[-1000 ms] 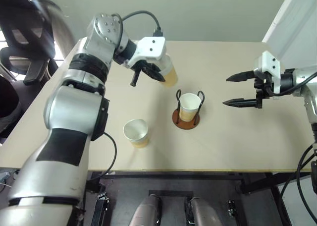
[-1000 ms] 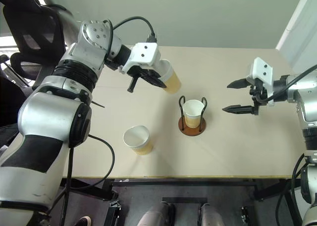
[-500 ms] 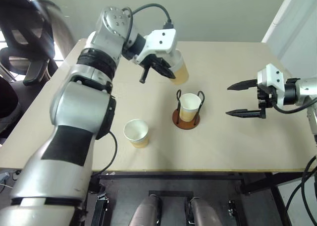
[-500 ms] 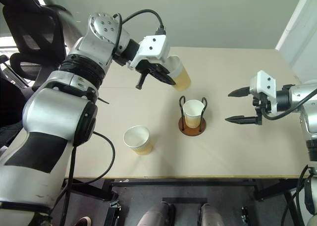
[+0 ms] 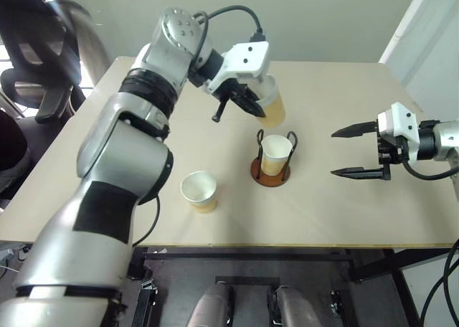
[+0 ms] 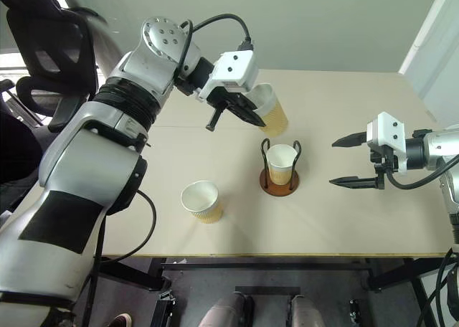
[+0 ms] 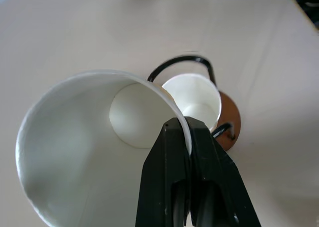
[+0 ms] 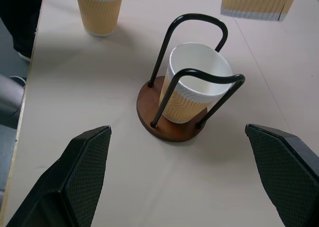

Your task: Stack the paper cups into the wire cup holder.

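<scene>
The left gripper (image 6: 259, 116), clamped on the rim of 1 tan-walled paper cup (image 6: 272, 115), has carried it rightward, nearly above the black wire cup holder (image 6: 280, 168); insertion looks next. The right gripper (image 5: 357, 152) gapes empty.

A pale beige table (image 5: 337, 198) carries the things. The wire cup holder (image 5: 270, 171) stands on it near the middle, its reddish-brown disc flat on the top, with one paper cup (image 5: 275, 153) upright between its black loops. A second paper cup (image 5: 199, 191) stands upright directly on the table, well apart from the holder, toward the table's near edge and the robot's left.
</scene>
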{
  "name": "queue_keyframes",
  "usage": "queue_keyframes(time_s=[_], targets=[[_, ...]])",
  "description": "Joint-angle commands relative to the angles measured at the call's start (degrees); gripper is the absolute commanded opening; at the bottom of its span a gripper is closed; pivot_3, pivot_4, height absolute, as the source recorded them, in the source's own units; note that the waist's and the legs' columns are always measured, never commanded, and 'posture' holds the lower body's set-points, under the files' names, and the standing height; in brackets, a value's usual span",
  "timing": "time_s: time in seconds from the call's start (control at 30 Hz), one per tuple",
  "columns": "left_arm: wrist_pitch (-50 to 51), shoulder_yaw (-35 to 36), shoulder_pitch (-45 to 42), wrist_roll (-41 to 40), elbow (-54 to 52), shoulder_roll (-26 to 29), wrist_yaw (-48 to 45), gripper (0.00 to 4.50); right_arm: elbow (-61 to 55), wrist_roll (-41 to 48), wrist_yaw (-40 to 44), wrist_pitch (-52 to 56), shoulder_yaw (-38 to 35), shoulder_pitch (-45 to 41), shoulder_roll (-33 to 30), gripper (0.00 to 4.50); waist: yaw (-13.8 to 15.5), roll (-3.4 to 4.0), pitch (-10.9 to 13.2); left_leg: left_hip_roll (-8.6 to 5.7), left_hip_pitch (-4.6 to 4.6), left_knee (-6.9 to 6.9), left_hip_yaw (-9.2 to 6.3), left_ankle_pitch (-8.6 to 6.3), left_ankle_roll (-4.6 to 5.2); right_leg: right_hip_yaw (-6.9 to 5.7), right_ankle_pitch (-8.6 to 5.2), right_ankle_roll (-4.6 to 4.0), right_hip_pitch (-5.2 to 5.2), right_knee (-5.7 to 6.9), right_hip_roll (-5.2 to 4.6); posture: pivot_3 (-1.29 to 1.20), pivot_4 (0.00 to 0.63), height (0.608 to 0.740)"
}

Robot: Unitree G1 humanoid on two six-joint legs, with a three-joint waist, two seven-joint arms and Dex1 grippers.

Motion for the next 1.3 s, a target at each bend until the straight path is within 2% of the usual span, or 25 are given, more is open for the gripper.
queue_keyframes(time_s=[0.03,0.23,0.43,0.8,1.0,1.3], targets=[[0.24,-5.37,-1.72,-5.02,-3.41,1.52,-2.04,0.04,-0.83,0.94,0.42,-0.57,-1.67,-1.19,-0.9,4.46,-0.04,0.0,0.0,0.0,0.01,0.03,0.0,0.0,0.01,-0.01,0.0,0.0,0.01,0.0,0.01,0.0,0.15,0.74],[-2.04,-12.04,-0.76,-8.69,-4.77,1.61,-2.04,0.04,-0.96,0.96,0.59,-0.33,-1.87,-1.14,-1.13,4.46,0.04,0.0,0.0,0.0,0.01,0.16,0.0,-0.01,0.04,-0.01,0.01,0.01,0.08,0.0,0.01,0.0,0.15,0.74],[-2.91,-15.22,0.08,-10.83,-4.82,1.08,-2.04,0.04,-0.87,1.45,1.1,1.52,-2.03,-3.61,-1.77,4.46,0.07,0.0,0.0,-0.03,0.0,0.21,0.0,-0.01,0.06,0.0,0.01,0.01,0.11,-0.01,0.0,0.0,0.15,0.74],[-3.9,-16.93,0.39,-11.61,-4.25,0.01,-2.04,0.04,-3.12,2.87,1.71,4.96,-2.16,-6.17,-3.14,4.46,0.14,0.0,0.0,-0.03,-0.01,0.19,0.0,-0.05,0.07,0.0,-0.05,0.11,0.13,-0.02,0.0,0.0,0.15,0.74],[-7.36,-16.79,0.81,-7.87,-1.92,-0.34,-2.04,0.04,-3.81,3.22,1.21,5.66,-2.02,-6.76,-3.08,4.46,0.18,0.0,0.0,-0.03,-0.01,0.19,0.0,-0.07,0.09,0.0,-0.08,0.15,0.14,-0.03,0.0,0.0,0.15,0.74],[-11.28,-12.3,1.57,-2.57,0.9,-1.74,-2.04,0.04,-4.26,3.25,1.11,5.85,-1.95,-6.94,-3.13,4.46,0.17,0.0,0.0,-0.03,-0.02,0.18,-0.01,-0.08,0.11,0.0,-0.1,0.15,0.14,-0.04,0.0,0.0,0.15,0.74]])
